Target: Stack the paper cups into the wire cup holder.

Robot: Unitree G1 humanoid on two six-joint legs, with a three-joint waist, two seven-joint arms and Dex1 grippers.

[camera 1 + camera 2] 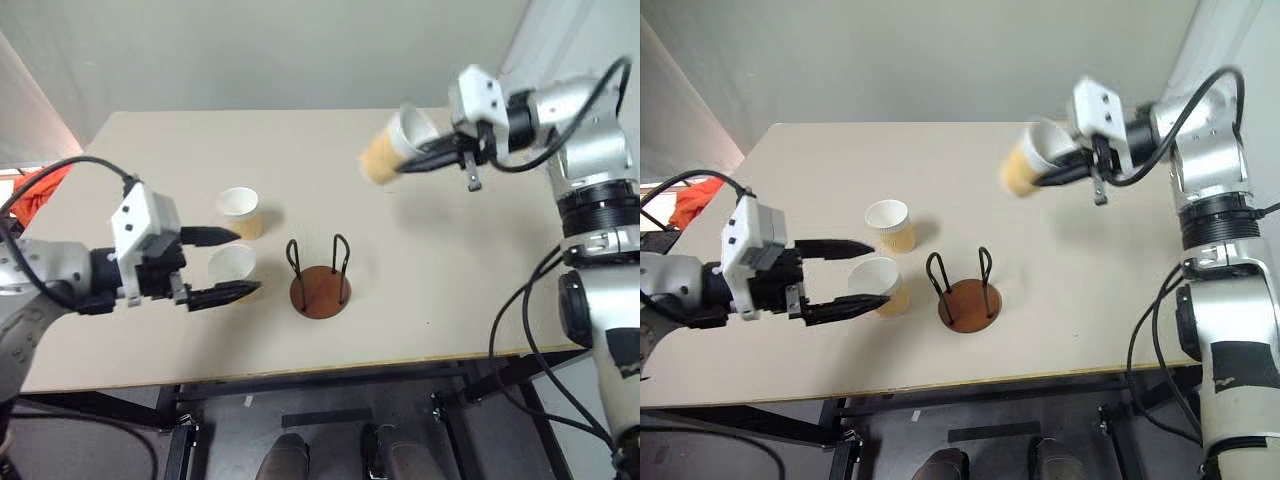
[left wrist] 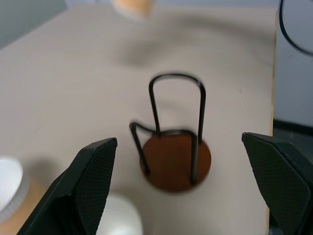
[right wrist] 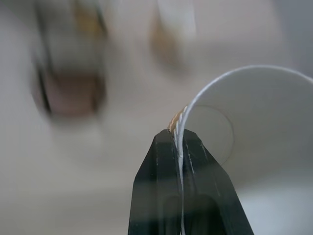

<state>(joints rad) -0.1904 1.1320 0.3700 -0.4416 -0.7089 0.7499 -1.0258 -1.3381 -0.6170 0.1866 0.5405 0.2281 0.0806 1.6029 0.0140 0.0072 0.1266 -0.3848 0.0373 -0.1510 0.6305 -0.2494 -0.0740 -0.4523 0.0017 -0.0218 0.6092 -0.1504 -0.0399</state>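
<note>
1. On the table we see the wire cup holder empty; two paper cups wait beside it.
2. Our right gripper pinches a third cup's rim aloft; left gripper gapes.

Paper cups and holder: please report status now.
Right claw shut on cup rim, airborne. Left claw open beside two table cups. Wire holder empty, unobstructed.
</note>
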